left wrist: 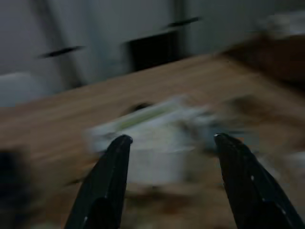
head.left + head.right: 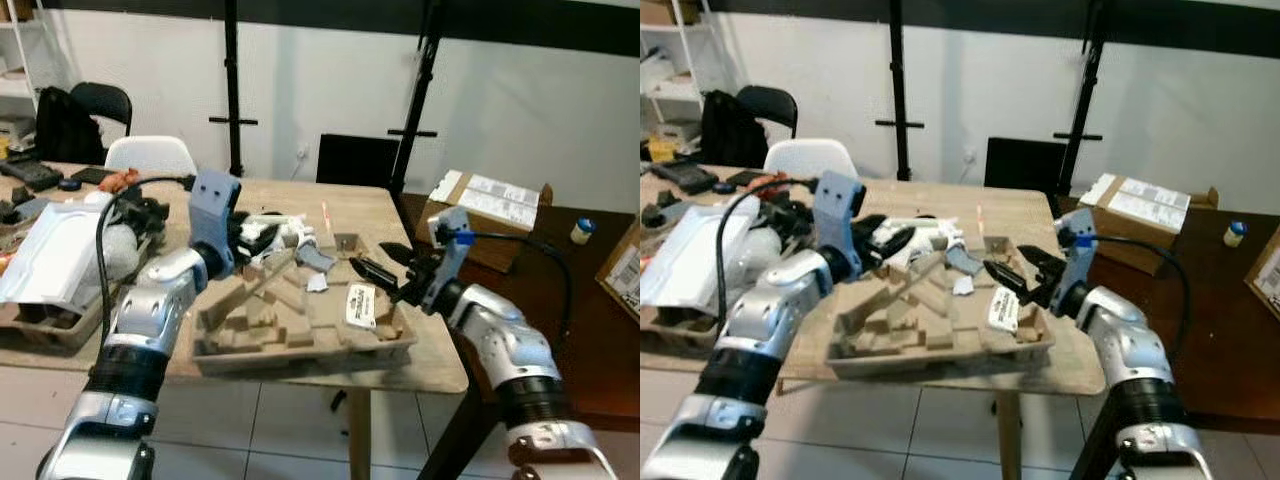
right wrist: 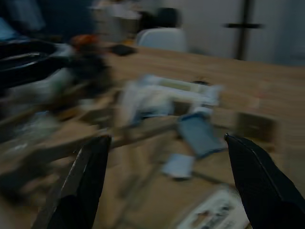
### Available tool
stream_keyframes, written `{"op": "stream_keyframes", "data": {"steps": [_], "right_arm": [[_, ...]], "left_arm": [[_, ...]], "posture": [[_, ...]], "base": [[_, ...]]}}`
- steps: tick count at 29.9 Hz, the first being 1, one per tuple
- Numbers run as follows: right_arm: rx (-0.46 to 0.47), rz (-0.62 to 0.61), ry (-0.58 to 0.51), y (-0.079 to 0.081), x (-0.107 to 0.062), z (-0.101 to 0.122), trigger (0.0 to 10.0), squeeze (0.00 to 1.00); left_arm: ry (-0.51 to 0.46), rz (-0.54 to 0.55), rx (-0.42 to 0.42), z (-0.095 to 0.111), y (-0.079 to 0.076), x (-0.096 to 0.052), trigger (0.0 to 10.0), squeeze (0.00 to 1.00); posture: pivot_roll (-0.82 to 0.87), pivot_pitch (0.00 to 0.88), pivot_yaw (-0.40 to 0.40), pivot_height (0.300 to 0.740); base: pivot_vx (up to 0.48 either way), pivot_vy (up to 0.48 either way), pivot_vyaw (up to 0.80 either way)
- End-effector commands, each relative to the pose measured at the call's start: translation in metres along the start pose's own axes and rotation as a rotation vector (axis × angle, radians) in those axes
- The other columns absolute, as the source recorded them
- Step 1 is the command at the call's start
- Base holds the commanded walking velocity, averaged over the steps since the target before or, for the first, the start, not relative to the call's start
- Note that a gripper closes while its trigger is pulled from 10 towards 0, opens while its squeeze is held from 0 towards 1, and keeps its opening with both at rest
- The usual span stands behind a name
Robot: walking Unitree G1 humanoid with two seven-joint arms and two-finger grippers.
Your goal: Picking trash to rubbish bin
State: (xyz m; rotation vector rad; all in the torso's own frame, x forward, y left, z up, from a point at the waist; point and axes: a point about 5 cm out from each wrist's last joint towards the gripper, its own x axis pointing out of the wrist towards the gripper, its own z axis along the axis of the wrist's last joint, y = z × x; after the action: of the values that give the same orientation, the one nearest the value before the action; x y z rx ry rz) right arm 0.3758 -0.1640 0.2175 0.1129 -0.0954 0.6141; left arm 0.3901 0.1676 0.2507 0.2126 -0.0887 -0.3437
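Nearest us, between our two grippers, sits the brown moulded cardboard tray (image 2: 300, 352), and a white labelled packet (image 2: 361, 304), its print unreadable, lies in it just below our right gripper (image 2: 383, 262), whose fingers are spread wide. Our left gripper (image 2: 258, 237), also wide open, hovers at the white crumpled trash (image 2: 930, 235) just beyond its fingertips. Farther off, beyond the right gripper, stands a cardboard box (image 2: 487, 212) with a white label we cannot read.
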Motion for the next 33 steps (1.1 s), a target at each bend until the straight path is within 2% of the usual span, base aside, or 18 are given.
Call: {"op": "stream_keyframes", "data": {"steps": [1,2,3,4,8,9,10,11,18,24,33], "right_arm": [[-0.028,-0.061,0.004,-0.004,0.002,0.0,10.0,0.0],[-0.034,-0.08,0.005,-0.003,0.005,0.0,10.0,0.0],[-0.034,-0.08,0.005,-0.003,0.005,0.0,10.0,0.0],[-0.033,-0.094,0.001,-0.002,0.008,0.001,10.0,0.0],[-0.029,-0.113,0.0,0.004,0.013,0.0,10.0,0.0],[-0.028,-0.12,0.004,0.004,0.013,-0.001,10.0,0.0],[-0.028,-0.12,0.004,0.004,0.013,-0.001,10.0,0.0],[-0.029,-0.134,0.009,0.004,0.013,-0.003,10.0,0.0],[-0.02,-0.173,0.018,0.005,0.015,-0.011,10.0,0.0],[-0.017,-0.18,0.026,0.007,0.015,-0.013,10.0,0.0],[-0.025,-0.157,0.073,0.013,0.015,-0.024,10.0,0.0]], "left_arm": [[0.056,0.049,0.068,-0.01,0.007,0.001,10.0,0.05],[0.078,0.064,0.089,-0.014,0.01,0.001,10.0,0.76],[0.078,0.064,0.089,-0.014,0.01,0.001,10.0,0.76],[0.09,0.073,0.074,-0.017,0.012,0.002,10.0,1.0],[0.093,0.071,-0.006,-0.02,0.011,0.004,10.0,1.0],[0.097,0.074,-0.028,-0.02,0.011,0.005,10.0,0.76],[0.097,0.074,-0.028,-0.02,0.011,0.005,10.0,0.76],[0.094,0.064,-0.03,-0.021,0.009,0.006,10.0,0.0],[0.081,0.05,-0.027,-0.024,0.007,0.01,10.0,0.0],[0.123,0.021,0.02,-0.028,0.007,0.01,10.0,0.0],[0.144,-0.04,0.017,-0.034,0.001,0.011,10.0,0.0]], "posture": [[0.03,0.033,-0.046,0.74],[0.03,0.033,-0.046,0.74],[0.03,0.033,-0.046,0.74],[0.03,0.041,-0.04,0.74],[0.03,0.044,-0.044,0.74],[0.03,0.045,-0.045,0.74],[0.03,0.045,-0.045,0.74],[0.03,0.046,-0.049,0.74],[0.03,0.048,-0.05,0.74],[0.03,0.045,-0.045,0.74],[0.03,0.037,-0.047,0.74]], "base": [[0.0,0.0,0.0],[0.0,0.0,0.0],[0.0,0.0,0.0],[0.0,0.0,0.0],[0.0,0.0,0.0],[0.0,0.0,0.0],[0.0,0.0,0.0],[0.0,0.0,0.0],[0.0,0.0,0.0],[0.0,0.0,0.0],[0.03,0.0,0.0]]}}
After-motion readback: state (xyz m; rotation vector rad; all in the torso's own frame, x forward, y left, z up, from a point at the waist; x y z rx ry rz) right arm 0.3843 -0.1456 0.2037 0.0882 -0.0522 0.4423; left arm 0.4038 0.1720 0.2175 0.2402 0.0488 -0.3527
